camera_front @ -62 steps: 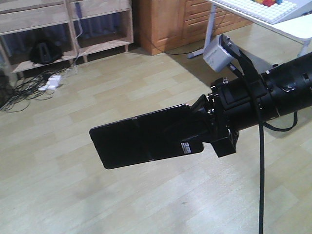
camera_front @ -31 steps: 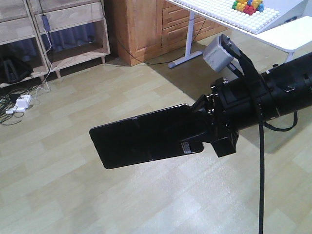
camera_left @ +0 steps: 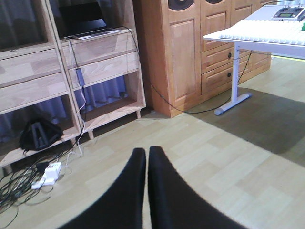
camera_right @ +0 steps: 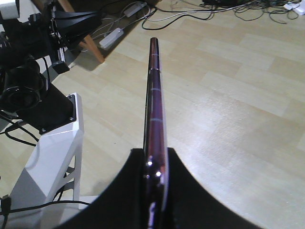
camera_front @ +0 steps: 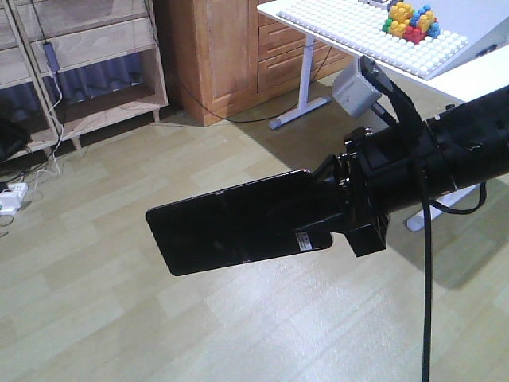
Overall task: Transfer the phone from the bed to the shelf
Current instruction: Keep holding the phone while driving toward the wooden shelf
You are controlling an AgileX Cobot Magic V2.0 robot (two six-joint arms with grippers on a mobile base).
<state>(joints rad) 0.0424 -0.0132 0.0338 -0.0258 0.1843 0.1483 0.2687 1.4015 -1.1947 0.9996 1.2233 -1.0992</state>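
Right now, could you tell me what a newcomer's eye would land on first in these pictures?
The black phone stands out, clamped in the right gripper over the pale floor. Behind it, the wooden shelf stands upper left, and bright toy bricks sit on a white board upper right.

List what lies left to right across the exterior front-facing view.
Power strip → shelf → phone → right pincer gripping it → coloured bricks on the white table. The wooden cabinet overlaps the phone, so it is omitted.
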